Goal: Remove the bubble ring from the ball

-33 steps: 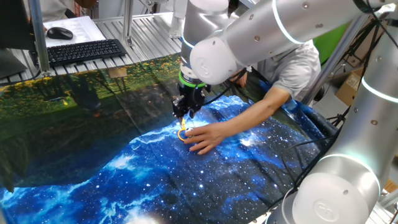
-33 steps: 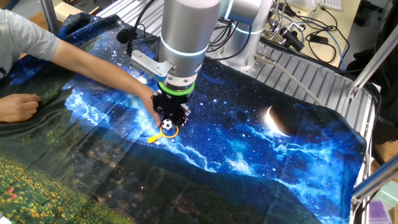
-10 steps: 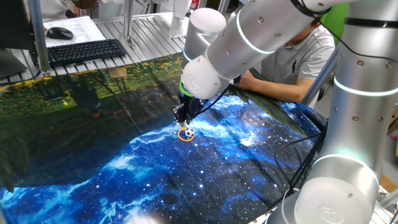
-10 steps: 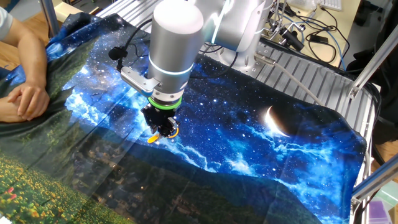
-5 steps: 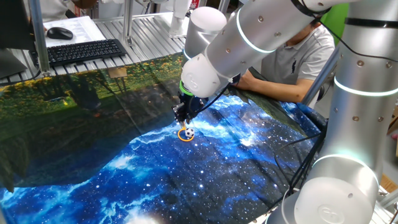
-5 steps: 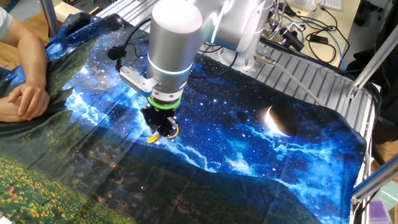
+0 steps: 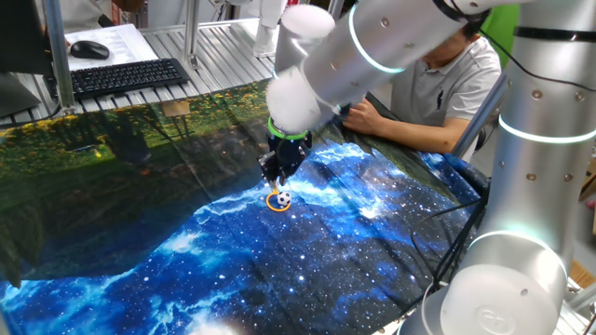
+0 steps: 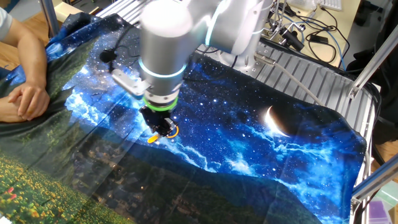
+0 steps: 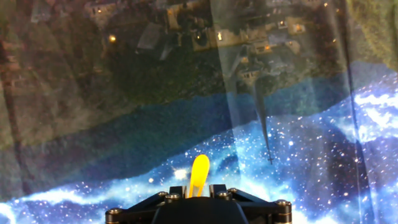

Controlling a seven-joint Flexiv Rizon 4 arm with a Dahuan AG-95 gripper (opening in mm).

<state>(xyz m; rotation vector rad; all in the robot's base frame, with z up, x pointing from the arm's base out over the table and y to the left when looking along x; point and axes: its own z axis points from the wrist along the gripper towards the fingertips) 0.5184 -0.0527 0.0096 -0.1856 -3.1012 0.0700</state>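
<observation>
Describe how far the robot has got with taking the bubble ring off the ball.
Done: the gripper is down over the bubble ring, right at its handle, which shows between the fingers in the hand view. In hand: closing on that handle; whether the grip is firm cannot be told. Left: the ring lies on the galaxy cloth around the ball, so lifting it clear is all ahead.

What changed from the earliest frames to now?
The person's hand left the ring and ball and pulled back to the table edge. The gripper dropped closer over the ring handle, wrist turning. Ring stays around the ball, unmoved.
</observation>
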